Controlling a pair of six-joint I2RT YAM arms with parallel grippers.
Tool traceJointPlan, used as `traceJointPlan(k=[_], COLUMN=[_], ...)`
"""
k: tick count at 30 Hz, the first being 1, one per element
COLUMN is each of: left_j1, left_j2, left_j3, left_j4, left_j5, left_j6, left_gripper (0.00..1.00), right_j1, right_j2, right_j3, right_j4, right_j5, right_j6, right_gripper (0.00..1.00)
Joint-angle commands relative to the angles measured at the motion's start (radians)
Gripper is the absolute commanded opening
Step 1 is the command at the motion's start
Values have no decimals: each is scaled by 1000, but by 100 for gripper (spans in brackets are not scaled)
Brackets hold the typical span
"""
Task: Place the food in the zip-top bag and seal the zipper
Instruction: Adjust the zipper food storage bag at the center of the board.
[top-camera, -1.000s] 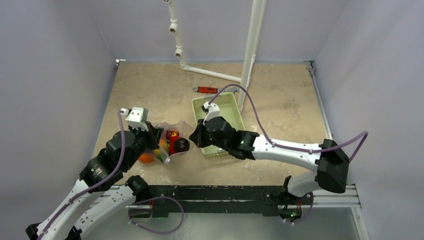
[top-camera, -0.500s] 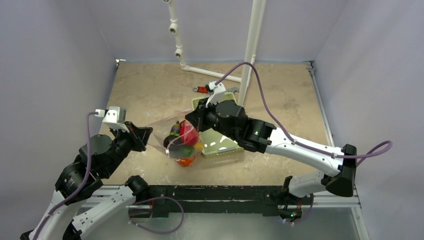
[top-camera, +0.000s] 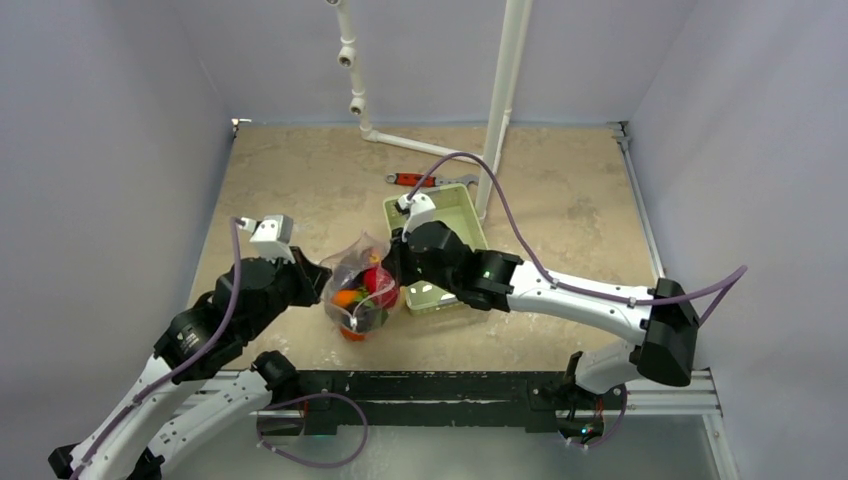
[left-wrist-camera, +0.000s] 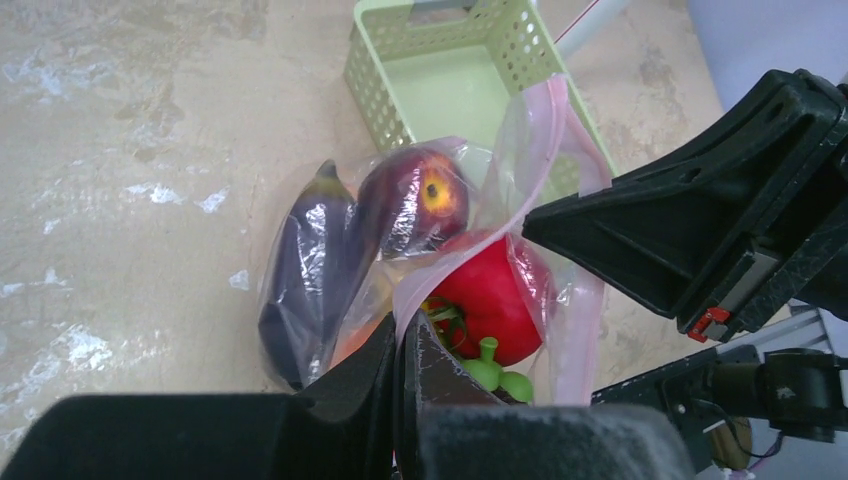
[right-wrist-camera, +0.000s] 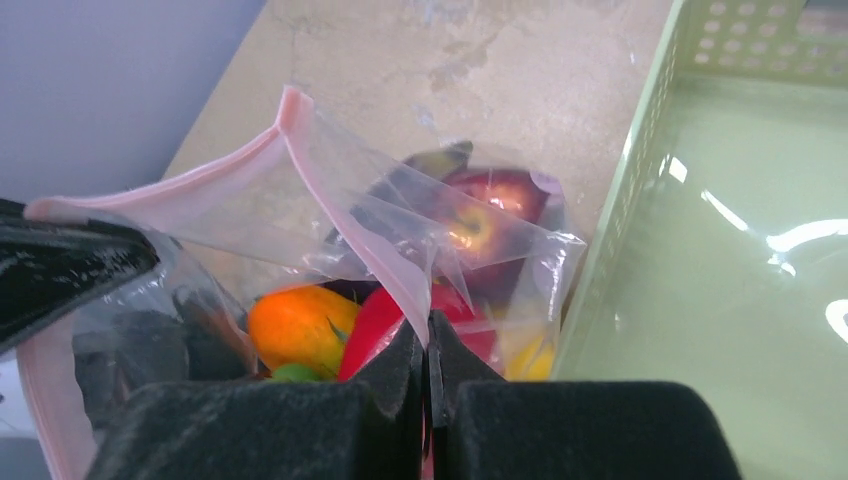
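- The zip-top bag (top-camera: 362, 290), clear and crinkly, hangs between the two arms at the near part of the table (top-camera: 290, 180), just beside the light green basket (top-camera: 452, 215). I cannot tell if its bottom touches the table.
- The left gripper (left-wrist-camera: 400, 345) has its fingers pressed together on the bag's pink edge.
- The right gripper (right-wrist-camera: 425, 345) also pinches the plastic, at the pink strip, with no gap between its fingers.
- The zipper (right-wrist-camera: 200, 175) runs bent and folded from one gripper to the other.
- The food (top-camera: 360, 295) is inside the bag: a dark purple eggplant (left-wrist-camera: 300, 290), a red-and-yellow apple (left-wrist-camera: 420, 195), a red tomato (left-wrist-camera: 495, 300), an orange piece (right-wrist-camera: 295, 320) and a yellow piece (right-wrist-camera: 530, 355).
- The basket holds nothing of the food.
- A red-handled wrench (top-camera: 412, 180) lies behind the basket, near the white pipe (top-camera: 500, 100).
- The right gripper's body carries a small red tab (left-wrist-camera: 708, 322), too small to read.
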Motion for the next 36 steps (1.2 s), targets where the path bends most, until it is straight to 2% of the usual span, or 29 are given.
traceJointPlan(k=[1, 4, 7, 9, 13, 18, 27, 36], left_j1=[-3, -2, -2, -2, -2, -2, -2, -2], left_j2=[32, 36, 6, -19, -52, -40, -21, -91], left_j3=[144, 229, 244, 206, 11, -125, 10, -10], left_j4=[90, 103, 106, 92, 102, 207, 265, 304], left_j5=[16, 11, -13, -72, -148, -17, 55, 84], left_j6=[25, 46, 42, 23, -46, -103, -48, -169], left_gripper=[0, 0, 0, 0, 0, 0, 0, 0], right_j1=[-3, -3, -4, -4, -14, -16, -16, -16], right_j2=[-67, -86, -94, -88, -36, 17, -9, 81], right_j3=[162, 245, 271, 232, 108, 39, 149, 347], right_j4=[-14, -31, -27, -9, 80, 104, 58, 17], right_j5=[76, 106, 90, 60, -7, -28, 21, 9], right_j6=[-46, -84, -103, -87, -74, -53, -105, -261], right_gripper=[0, 0, 0, 0, 0, 0, 0, 0])
